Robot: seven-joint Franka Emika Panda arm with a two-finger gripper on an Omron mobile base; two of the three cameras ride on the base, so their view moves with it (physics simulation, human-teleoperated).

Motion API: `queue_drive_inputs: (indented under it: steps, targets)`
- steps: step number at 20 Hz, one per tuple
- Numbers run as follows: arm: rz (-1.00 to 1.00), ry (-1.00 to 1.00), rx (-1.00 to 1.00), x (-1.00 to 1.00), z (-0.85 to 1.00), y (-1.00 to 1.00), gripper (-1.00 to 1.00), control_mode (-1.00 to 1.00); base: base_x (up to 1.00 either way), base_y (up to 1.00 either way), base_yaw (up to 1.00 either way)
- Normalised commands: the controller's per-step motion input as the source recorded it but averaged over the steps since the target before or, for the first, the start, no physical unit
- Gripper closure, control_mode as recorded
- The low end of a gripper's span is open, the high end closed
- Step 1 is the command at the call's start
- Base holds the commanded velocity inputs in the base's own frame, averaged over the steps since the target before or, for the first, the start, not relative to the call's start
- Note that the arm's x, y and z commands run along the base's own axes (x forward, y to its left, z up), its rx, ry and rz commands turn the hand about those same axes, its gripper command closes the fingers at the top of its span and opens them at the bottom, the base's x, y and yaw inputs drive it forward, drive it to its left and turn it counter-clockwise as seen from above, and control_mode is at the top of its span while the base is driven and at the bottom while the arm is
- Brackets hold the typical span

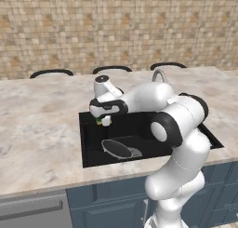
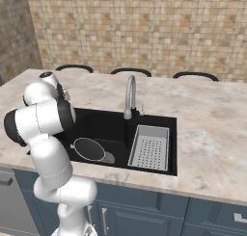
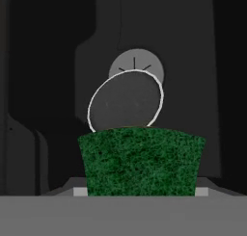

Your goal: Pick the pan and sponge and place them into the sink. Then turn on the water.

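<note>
From the left base view I see my tool (image 1: 103,120) hanging over the far left part of the black sink (image 1: 90,152), clenched on the green sponge (image 1: 99,121); the pan (image 1: 117,148) already lies on the basin floor, nearer to me. From the right base view the pan (image 2: 89,149) sits left of the grey drainer tray (image 2: 150,147), and the silver faucet (image 2: 129,96) shows no blue stream, so I judge the water is not yet on. In the hand view the sponge (image 3: 142,161) fills the foreground in the tool's grip, with the pan (image 3: 126,101) below it, overlapping the grey drain (image 3: 137,60). Left: drop the sponge, then run water.
</note>
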Motion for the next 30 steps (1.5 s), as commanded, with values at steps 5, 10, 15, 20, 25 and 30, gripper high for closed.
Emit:
queue_drive_inputs:
  steps: [5,10,15,20,25,30]
  targets:
    - [-0.18,-0.01,0.07,0.03,-0.20,-0.13,1.00,-1.00,0.00,0.00,0.00]
    - [-0.21,0.00,0.08,0.00,-0.18,-0.03,1.00,-1.00,0.00,0.00,0.00]
    - [-0.22,0.00,0.08,0.00,-0.17,0.00,1.00,-1.00,0.00,0.00,0.00]
    - [-0.22,0.00,0.06,-0.05,-0.21,0.00,1.00,-1.00,0.00,0.00,0.00]
    - [-0.19,0.03,0.00,-0.08,-0.13,0.00,1.00,-1.00,0.00,0.00,0.00]
    - [-0.18,0.04,-0.01,-0.02,-0.11,0.02,1.00,-1.00,0.00,0.00,0.00]
